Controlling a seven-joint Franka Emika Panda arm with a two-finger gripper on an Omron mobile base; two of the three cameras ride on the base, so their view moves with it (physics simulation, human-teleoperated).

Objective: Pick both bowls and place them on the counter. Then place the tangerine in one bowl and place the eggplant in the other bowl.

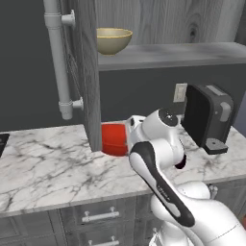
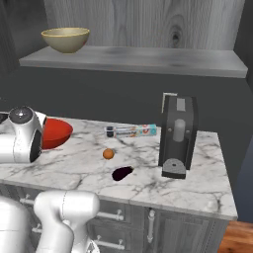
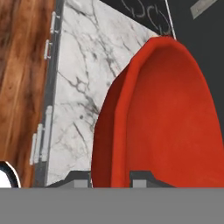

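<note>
Above the marble desk [image 1: 43,163], claw [image 3: 111,177] pinching red bowl [image 3: 166,122] by its rim; lower level, settle flat near the tangerine [image 2: 108,154], then release.

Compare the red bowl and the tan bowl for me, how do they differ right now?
The red bowl is glossy and shallow; the tan bowl is deeper, with a yellowish rim. The red bowl is held by its rim in the shut tool, over the counter; the tan bowl sits on the shelf above. The red bowl is tipped; the tan bowl stands upright. Both are round and empty.
</note>
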